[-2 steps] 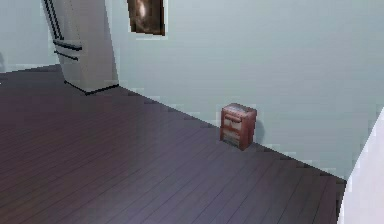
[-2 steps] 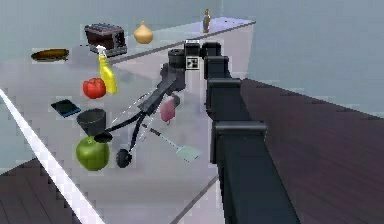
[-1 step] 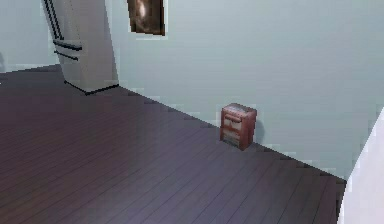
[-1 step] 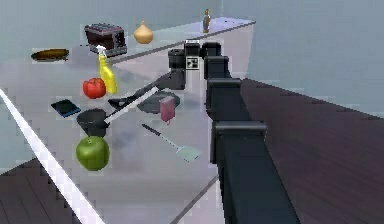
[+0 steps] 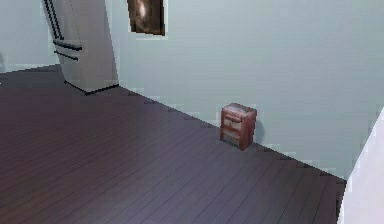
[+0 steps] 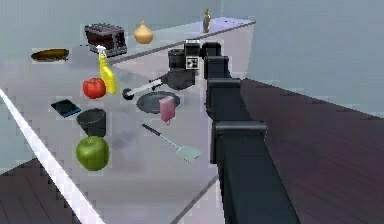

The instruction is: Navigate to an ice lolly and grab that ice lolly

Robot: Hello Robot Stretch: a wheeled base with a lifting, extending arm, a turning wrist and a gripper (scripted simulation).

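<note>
- Arm [image 6: 240, 150] is spanning the worktop [image 6: 140, 180] in the arm side view, just right of the middle.
- Nearest on the worktop, a green apple [image 6: 92, 152] is sitting at the left, and a spatula [image 6: 172, 146] is lying just beside the arm.
- A dark cup [image 6: 91, 120] is standing behind the apple; its inside is not showing.
- A small pink block [image 6: 166, 112], judged the likeliest ice lolly, is standing seemingly upright by the near rim of a dark pan [image 6: 153, 100], whose contents cannot be made out.
- A red fruit [image 6: 94, 88] and a yellow spray bottle [image 6: 106, 72] are standing farther left.
- Beyond the pan, the pincer [image 6: 180, 72] is sitting at the arm's end. The state of its fingers cannot be told, nor whether it is holding anything, since things are lying on the worktop around it.
- The pink block is thus lying nearer the robot than the pincer and left of the arm, so the coming move is probably calling for a shorter reach.
- A toaster [image 6: 103, 38] is standing far out.
- In the forward view, a small red-brown cabinet [image 5: 238, 125] is standing against the wall, with a fridge [image 5: 80, 40] farther off.
</note>
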